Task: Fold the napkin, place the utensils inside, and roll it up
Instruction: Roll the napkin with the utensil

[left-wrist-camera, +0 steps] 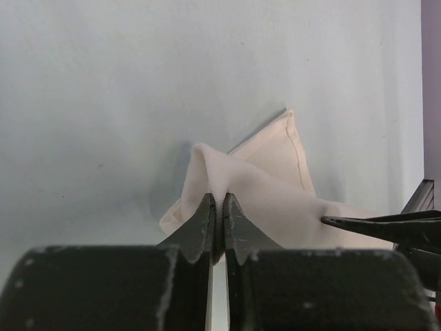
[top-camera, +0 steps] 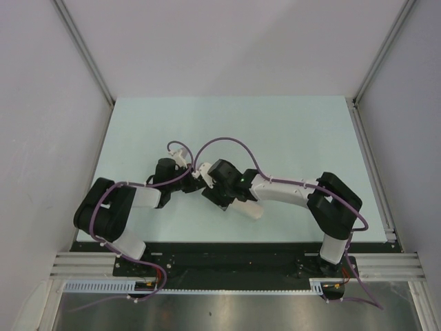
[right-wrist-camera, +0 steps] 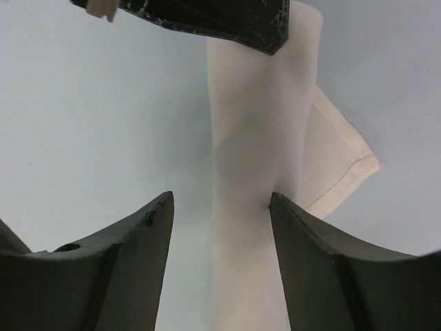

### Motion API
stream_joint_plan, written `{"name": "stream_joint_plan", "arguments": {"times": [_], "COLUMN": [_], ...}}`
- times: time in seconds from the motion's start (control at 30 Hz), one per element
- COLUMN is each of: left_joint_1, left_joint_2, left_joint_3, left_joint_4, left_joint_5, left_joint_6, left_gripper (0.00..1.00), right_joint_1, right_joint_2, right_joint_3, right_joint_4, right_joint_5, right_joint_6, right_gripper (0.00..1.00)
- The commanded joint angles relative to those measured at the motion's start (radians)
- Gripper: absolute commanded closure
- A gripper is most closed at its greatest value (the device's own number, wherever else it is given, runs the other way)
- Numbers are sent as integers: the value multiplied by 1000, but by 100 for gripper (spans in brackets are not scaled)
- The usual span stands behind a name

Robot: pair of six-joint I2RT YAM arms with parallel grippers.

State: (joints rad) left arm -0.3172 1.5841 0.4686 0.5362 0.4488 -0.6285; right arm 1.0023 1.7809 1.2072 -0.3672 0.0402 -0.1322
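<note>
The napkin (left-wrist-camera: 275, 186) is a cream cloth lying bunched into a loose roll on the pale table. My left gripper (left-wrist-camera: 219, 198) is shut on a raised fold of it. In the right wrist view the napkin (right-wrist-camera: 251, 138) runs as a long band between the jaws of my right gripper (right-wrist-camera: 220, 200), which is open. Its right finger (right-wrist-camera: 303, 234) touches the cloth and its left finger stands apart from it. In the top view both grippers, left (top-camera: 195, 174) and right (top-camera: 210, 193), meet at the table's middle and hide part of the napkin. The utensils are hidden or out of view.
The pale green table (top-camera: 289, 131) is walled by white panels at the back and sides. A metal rail (top-camera: 372, 172) runs along its right edge. Purple cables (top-camera: 227, 141) loop above the wrists. The other gripper's finger (left-wrist-camera: 379, 222) reaches in from the right of the left wrist view.
</note>
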Motion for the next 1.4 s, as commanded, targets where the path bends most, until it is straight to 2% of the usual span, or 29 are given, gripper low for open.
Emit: {"name": "stream_joint_plan", "arguments": {"times": [0.0, 0.13, 0.2, 0.33, 0.43, 0.63, 0.83, 0.97, 1.07, 1.23, 1.37], "left_joint_1": [7, 7, 7, 9, 16, 32, 32, 32, 32, 32, 32], "left_joint_2": [7, 7, 5, -13, -30, -88, -156, -187, -213, -216, -193], "left_joint_3": [34, 42, 44, 51, 54, 39, -18, -41, -61, -79, -85], "left_joint_4": [-4, -1, 5, 2, -8, -38, -2, 4, 13, 39, 68], "left_joint_5": [-16, -6, -1, -12, -25, -50, -56, -52, -44, -10, 7], "left_joint_6": [0, 0, -4, -13, -13, 0, 21, 35, 50, 62, 58], "left_gripper": [96, 93, 88, 70, 60, 47, 39, 37, 36, 33, 32], "right_joint_1": [5, 2, -2, -27, -42, -94, -160, -203, -240, -292, -315], "right_joint_2": [28, 63, 75, 98, 104, 124, 160, 164, 167, 187, 213], "right_joint_3": [-9, -17, -20, -24, -34, -31, -2, 15, 23, 35, 55], "right_joint_4": [51, 57, 62, 65, 73, 68, 34, 5, -4, -7, -9], "right_joint_5": [50, 89, 98, 115, 110, 29, -183, -400, -546, -758, -849], "right_joint_6": [-20, -23, -23, -14, -14, -10, 2, 26, 60, 92, 103], "right_gripper": [37, 38, 37, 37, 37, 37, 42, 56, 60, 62, 62]}}
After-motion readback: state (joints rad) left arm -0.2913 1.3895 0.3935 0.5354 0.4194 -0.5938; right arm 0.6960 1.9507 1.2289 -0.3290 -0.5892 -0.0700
